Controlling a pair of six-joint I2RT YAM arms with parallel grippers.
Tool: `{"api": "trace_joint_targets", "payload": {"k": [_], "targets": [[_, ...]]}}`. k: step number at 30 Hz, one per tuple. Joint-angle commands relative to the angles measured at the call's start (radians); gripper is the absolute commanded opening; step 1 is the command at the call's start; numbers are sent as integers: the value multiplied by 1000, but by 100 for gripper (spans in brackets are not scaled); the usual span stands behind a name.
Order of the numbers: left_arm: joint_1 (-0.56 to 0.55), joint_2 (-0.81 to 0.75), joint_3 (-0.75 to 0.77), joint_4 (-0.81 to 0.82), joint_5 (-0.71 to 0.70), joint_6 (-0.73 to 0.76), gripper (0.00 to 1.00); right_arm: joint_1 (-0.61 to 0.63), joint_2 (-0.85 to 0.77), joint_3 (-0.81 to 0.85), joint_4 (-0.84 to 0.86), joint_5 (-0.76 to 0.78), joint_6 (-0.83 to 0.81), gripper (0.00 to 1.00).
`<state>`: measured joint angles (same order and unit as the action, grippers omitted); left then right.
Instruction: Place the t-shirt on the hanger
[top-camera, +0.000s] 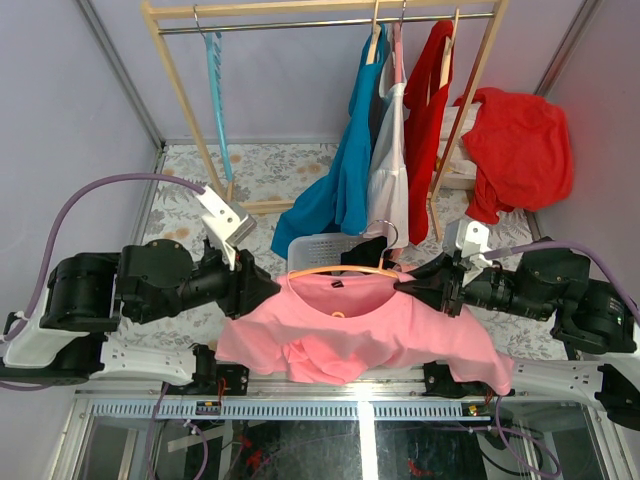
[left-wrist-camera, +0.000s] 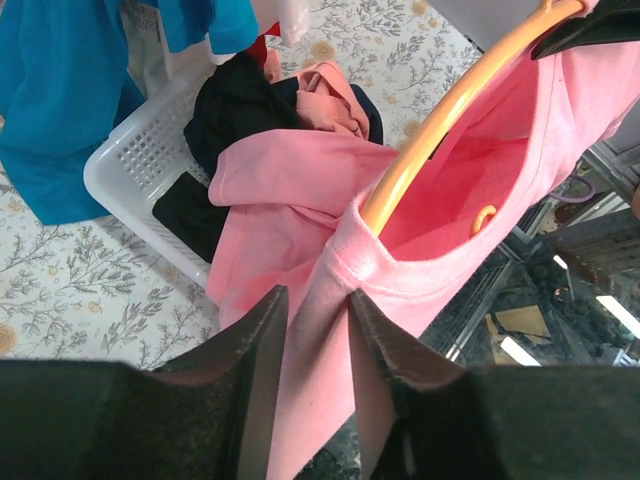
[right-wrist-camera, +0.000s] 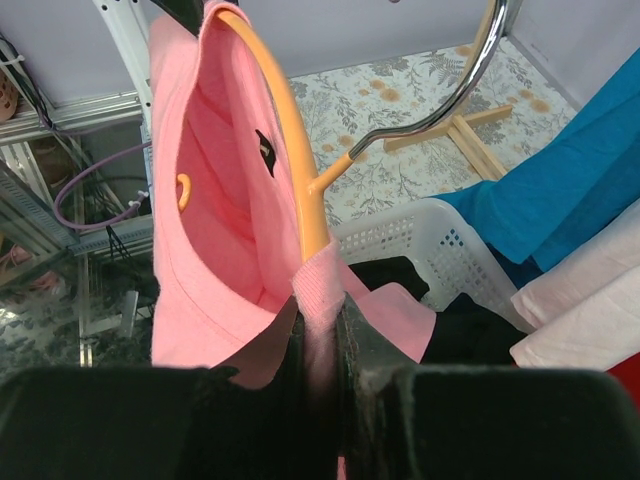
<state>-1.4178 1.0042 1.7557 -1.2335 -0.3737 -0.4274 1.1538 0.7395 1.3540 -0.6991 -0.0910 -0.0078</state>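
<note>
Looking from above, you see the t-shirt (top-camera: 360, 330) hanging between both arms over the table's near edge, in front of the white basket (top-camera: 310, 248). The hanger (top-camera: 340, 268) sits partly inside its neck opening. Your left gripper (left-wrist-camera: 318, 300) is closing on one shoulder's fabric and your right gripper (right-wrist-camera: 318, 320) is clenched on the other.
</note>
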Motion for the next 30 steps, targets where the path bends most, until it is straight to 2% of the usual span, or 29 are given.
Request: {"api": "trace_joint_targets", "payload": {"k": [1, 5, 10, 13, 16, 19, 27, 30], "targets": [[5, 7, 17, 35, -2, 16, 26, -2, -17, 13, 91, -6, 12, 0], [5, 20, 37, 36, 2, 21, 14, -1, -12, 13, 91, -8, 14, 0], [5, 33, 73, 31, -4, 28, 8, -2, -9, 13, 94, -12, 15, 0], [5, 39, 84, 31, -7, 32, 0, -2, -8, 7, 99, -12, 15, 0], [6, 45, 88, 34, -3, 36, 1, -1, -6, 5, 102, -12, 15, 0], [5, 48, 84, 45, 7, 42, 11, 0, -3, 7, 106, -16, 15, 0], [7, 73, 76, 70, 16, 49, 15, -2, 17, 16, 117, -25, 13, 0], [4, 73, 74, 72, 12, 49, 22, -1, 20, 16, 118, -26, 11, 0]]}}
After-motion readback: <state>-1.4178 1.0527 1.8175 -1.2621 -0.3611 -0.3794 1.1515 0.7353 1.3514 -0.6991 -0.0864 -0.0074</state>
